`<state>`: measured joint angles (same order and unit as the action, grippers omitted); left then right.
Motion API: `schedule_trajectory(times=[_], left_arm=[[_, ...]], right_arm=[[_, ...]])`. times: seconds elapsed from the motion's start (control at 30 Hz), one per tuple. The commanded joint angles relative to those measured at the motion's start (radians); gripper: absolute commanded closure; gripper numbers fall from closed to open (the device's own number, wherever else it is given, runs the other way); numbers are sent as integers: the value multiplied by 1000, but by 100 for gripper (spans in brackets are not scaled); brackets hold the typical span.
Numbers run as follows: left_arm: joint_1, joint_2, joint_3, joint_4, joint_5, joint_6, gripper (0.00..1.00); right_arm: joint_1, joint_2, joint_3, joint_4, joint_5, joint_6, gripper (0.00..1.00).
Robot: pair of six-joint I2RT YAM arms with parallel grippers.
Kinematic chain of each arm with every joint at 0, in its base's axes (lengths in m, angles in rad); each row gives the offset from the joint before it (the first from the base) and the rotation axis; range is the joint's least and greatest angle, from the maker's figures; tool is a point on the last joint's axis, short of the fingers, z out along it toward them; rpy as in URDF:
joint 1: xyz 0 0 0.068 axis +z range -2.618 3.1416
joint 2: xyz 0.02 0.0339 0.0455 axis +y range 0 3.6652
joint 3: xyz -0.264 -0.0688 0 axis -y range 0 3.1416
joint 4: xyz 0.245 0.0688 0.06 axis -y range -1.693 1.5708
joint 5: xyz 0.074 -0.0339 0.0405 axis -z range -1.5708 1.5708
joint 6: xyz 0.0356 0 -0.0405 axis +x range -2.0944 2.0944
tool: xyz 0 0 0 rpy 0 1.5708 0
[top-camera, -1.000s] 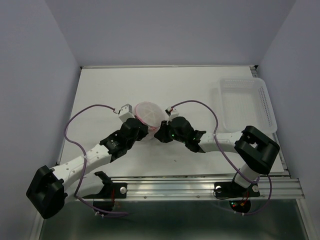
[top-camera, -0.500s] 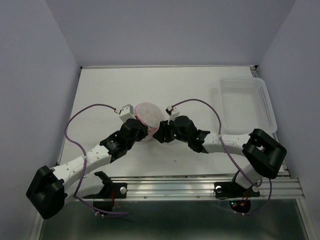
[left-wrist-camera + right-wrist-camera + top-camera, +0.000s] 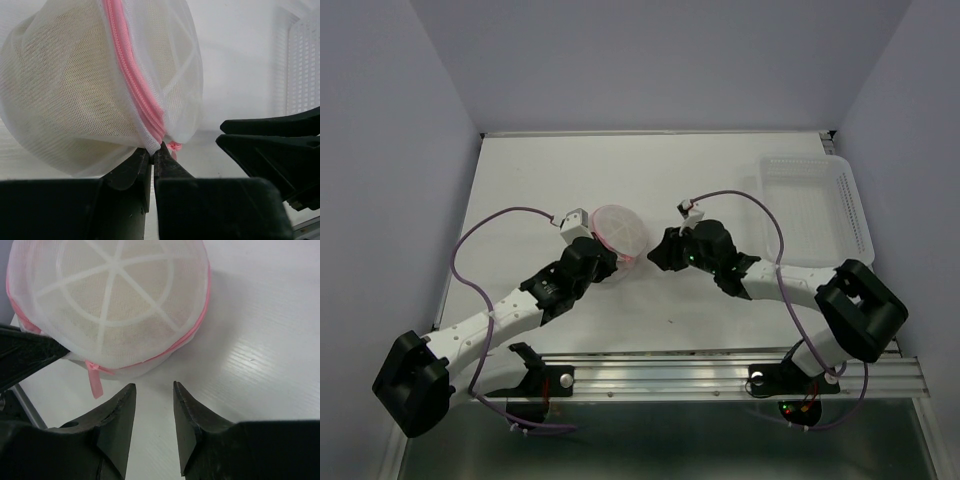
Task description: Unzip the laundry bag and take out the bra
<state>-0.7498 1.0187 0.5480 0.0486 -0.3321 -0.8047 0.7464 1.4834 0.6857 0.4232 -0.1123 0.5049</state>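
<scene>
The laundry bag (image 3: 618,231) is a rounded white mesh pouch with a pink zipper, near the table's middle. It fills the left wrist view (image 3: 100,85) and shows in the right wrist view (image 3: 115,305), with cream fabric inside. My left gripper (image 3: 152,152) is shut on the bag's edge beside the zipper end. The pink zipper pull tab (image 3: 94,382) hangs free at the bag's near edge. My right gripper (image 3: 154,386) is open and empty, a little back from the bag, its fingers (image 3: 270,145) to the right of it. The bra itself is hidden in the bag.
A clear plastic tray (image 3: 810,205) stands at the back right of the white table (image 3: 570,170). Purple cables loop over the table beside both arms. The metal rail runs along the near edge.
My right gripper has drawn back to the right, away from the bag, and now stands apart from it. The left gripper still holds the bag's edge.
</scene>
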Motion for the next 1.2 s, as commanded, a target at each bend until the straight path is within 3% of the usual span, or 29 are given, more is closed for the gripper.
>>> schedule_trajectory(times=[0.0, 0.3, 1.17], left_arm=[[7, -12, 0, 39, 1, 15, 100], [7, -16, -3, 40, 10, 13, 100], [7, -32, -30, 48, 36, -2, 100]], right_arm=[[10, 49, -18, 164, -122, 4, 59], [10, 141, -26, 317, -228, 17, 58], [10, 245, 41, 416, -316, 38, 56]])
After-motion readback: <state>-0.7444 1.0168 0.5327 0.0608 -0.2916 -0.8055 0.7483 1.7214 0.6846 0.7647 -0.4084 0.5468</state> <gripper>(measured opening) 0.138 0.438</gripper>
